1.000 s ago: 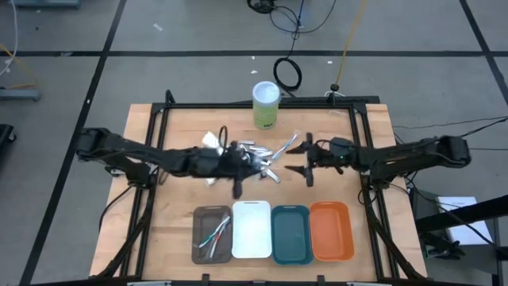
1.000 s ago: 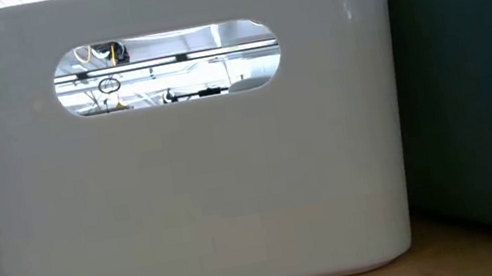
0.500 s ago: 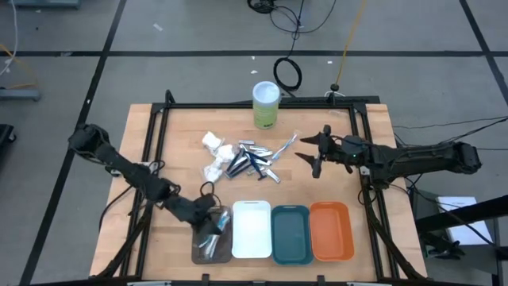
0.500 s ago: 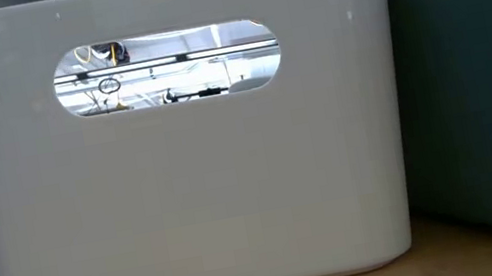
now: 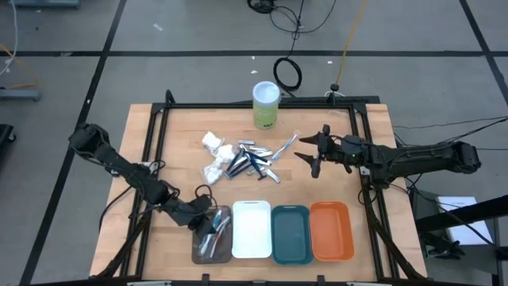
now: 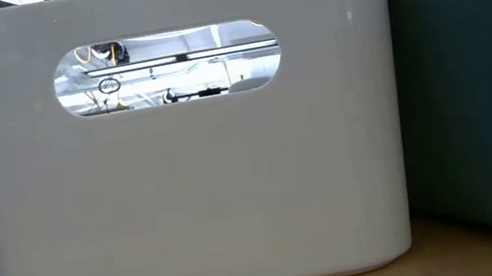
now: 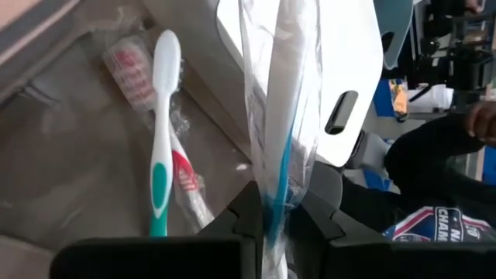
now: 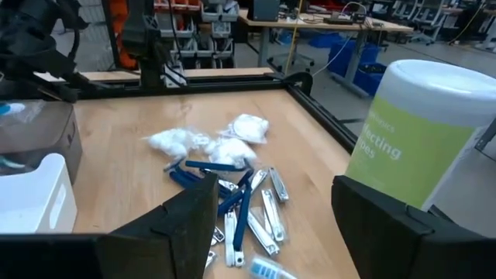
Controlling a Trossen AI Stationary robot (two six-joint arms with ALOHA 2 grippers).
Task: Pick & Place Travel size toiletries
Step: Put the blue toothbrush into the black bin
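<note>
My left gripper [image 5: 208,223] is over the brown tray [image 5: 198,248], shut on a toothbrush in a clear wrapper [image 7: 277,101]. A teal-and-white toothbrush [image 7: 160,155] and a red wrapped one [image 7: 184,182] lie flat on the tray's floor. The other toiletries lie in a heap mid-table: white wads [image 5: 214,156], dark blue razors [image 5: 240,164], silver metal tools [image 5: 263,168] and a toothbrush [image 5: 284,145]. My right gripper [image 5: 311,156] is open and touches nothing. It is just right of the heap, facing it [image 8: 275,225]. My left gripper pinches the wrapped toothbrush between its two fingers, on the blue-striped handle part [image 7: 273,190], wrapper included. The brush runs along the fingers and sticks out past their tips over the brown tray. Whether its far end touches the tray, I cannot tell.
White tray [image 5: 252,230], teal tray [image 5: 290,235] and orange tray [image 5: 331,231] stand in a row right of the brown one at the near edge. The green-and-white canister [image 5: 266,105] stands at the far edge. The white tray's wall [image 6: 181,170] fills the low view. A person [image 7: 434,170] shows beyond the table.
My left gripper has swung from the heap mid-table toward the near-left, carrying the wrapped toothbrush to above the brown tray, and has shifted only slightly in the last half second. My right gripper has drawn a little toward the far edge and right, away from the heap.
</note>
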